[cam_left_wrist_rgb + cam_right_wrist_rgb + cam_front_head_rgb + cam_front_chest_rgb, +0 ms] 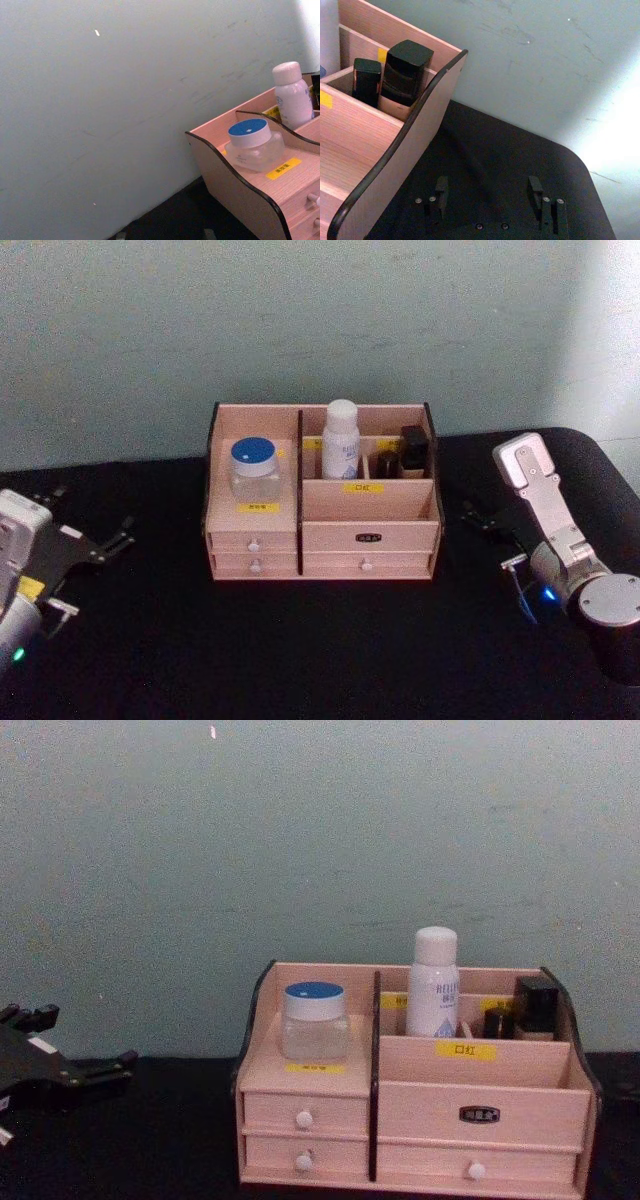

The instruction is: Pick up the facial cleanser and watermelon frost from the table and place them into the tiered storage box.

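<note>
White and tall, the facial cleanser [341, 439] stands upright in a rear compartment of the storage box [320, 535], right of the dark centre divider. The watermelon frost [253, 470], a clear jar with a blue lid, sits on the left shelf above a yellow label. Two small black containers [402, 455] fill the rear right compartment; the right wrist view shows them closest. The box stands on a black bench [300, 650] before a pale wall. The left gripper [112, 543] rests low at the left, jaws spread and empty. The right gripper [478, 517] hovers right of the box, jaws wide apart with nothing between them, their tips dark against the bench.
</note>
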`<action>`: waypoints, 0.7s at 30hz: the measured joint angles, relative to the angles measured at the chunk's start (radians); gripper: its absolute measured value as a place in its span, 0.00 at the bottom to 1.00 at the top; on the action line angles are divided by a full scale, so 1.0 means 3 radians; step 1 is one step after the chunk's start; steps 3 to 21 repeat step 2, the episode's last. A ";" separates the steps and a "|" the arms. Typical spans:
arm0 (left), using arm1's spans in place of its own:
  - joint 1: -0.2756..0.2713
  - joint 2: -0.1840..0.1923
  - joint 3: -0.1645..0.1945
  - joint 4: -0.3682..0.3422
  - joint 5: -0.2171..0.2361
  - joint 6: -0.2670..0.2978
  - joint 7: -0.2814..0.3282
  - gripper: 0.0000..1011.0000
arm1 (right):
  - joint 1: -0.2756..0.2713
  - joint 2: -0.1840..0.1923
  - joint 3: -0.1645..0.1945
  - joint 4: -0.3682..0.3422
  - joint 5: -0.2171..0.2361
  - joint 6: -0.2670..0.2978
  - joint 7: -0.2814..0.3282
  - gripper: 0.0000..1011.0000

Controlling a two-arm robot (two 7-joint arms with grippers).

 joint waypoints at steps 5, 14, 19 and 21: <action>0.0000 0.0000 0.0000 0.0000 0.0000 0.0000 0.0000 0.99 | 0.0000 0.0000 0.0000 0.0000 0.0000 0.0000 0.0000 0.99; 0.0000 0.0000 0.0000 0.0000 0.0000 0.0000 0.0000 0.99 | 0.0000 0.0000 0.0000 0.0000 0.0000 0.0000 0.0000 0.99; 0.0000 0.0000 0.0000 0.0000 0.0000 0.0000 0.0000 0.99 | 0.0000 0.0000 0.0000 0.0000 0.0000 0.0000 0.0000 0.99; 0.0000 0.0000 0.0000 0.0000 0.0000 0.0000 0.0000 0.99 | 0.0000 0.0000 0.0000 0.0000 0.0000 0.0000 0.0000 0.99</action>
